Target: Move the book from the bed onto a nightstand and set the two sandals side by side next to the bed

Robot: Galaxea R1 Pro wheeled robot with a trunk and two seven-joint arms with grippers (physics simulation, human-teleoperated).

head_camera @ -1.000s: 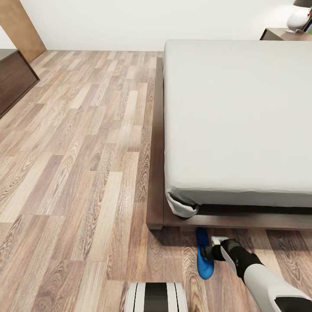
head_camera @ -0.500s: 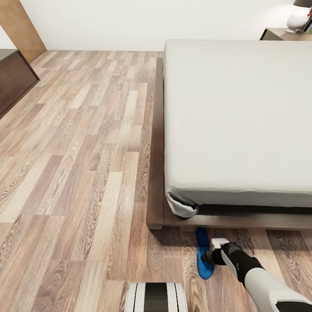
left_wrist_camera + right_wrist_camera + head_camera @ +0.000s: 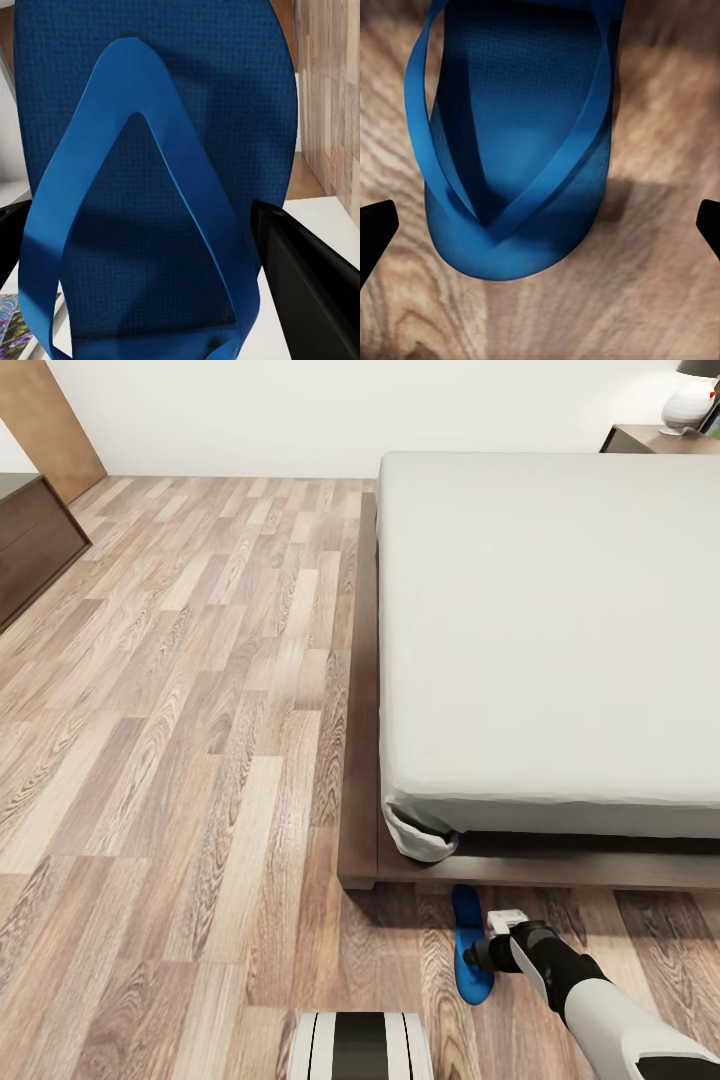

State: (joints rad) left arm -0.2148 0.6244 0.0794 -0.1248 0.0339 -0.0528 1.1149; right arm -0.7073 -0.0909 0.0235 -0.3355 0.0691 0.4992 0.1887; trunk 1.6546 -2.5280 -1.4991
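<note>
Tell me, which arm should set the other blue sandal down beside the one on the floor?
Left, probably. The left tool seems to be gripping the second sandal already. The right tool is open above the sandal on the floor, by the bed, carrying nothing.

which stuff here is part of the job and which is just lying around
Part of the job:
- sandal on the floor
- sandal in the left hand
- bed
- nightstand

Just there:
- white lamp
- long dark cabinet

Home bedroom: big bed (image 3: 545, 630) w/ grey mattress, nightstand (image 3: 655, 440), wood floor (image 3: 190, 760).
</note>
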